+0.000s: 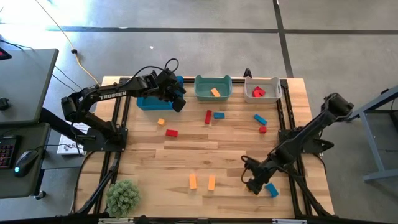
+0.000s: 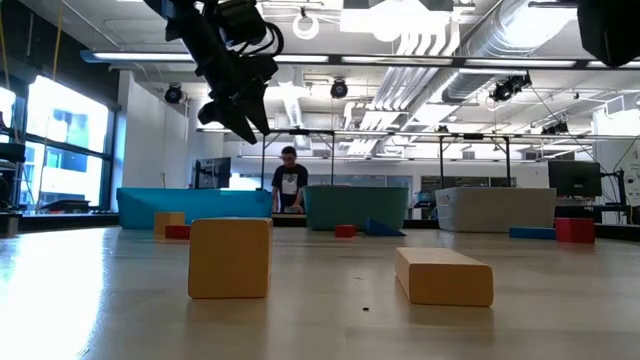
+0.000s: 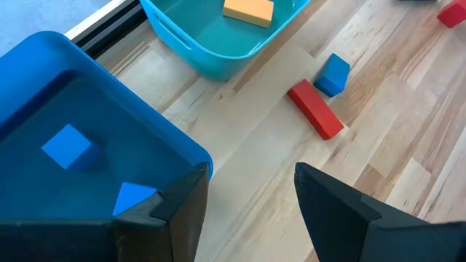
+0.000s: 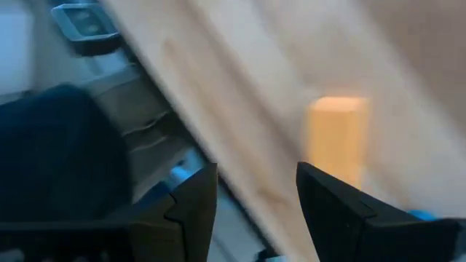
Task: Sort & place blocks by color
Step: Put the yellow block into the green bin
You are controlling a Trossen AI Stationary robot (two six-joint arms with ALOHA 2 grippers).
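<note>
My left gripper [image 1: 179, 101] hangs open and empty over the right end of the blue bin [image 1: 149, 101], above its rim [image 3: 182, 149]. Two blue blocks [image 3: 67, 145] lie inside that bin. My right gripper [image 1: 254, 184] stands open and empty low over the table's near right part, beside a blue block [image 1: 272, 190]. An orange block [image 4: 335, 135] shows ahead of its fingers. Two orange blocks [image 1: 193, 181] lie flat near the front edge. Red and blue blocks [image 1: 208, 117] lie scattered mid-table.
The teal bin [image 1: 213, 88] holds an orange block, and the white bin [image 1: 261, 90] holds red ones; both stand along the far edge. A green plant [image 1: 122, 197] sits at the near left corner. Beyond the table, a person [image 2: 290, 180] shows in the low view.
</note>
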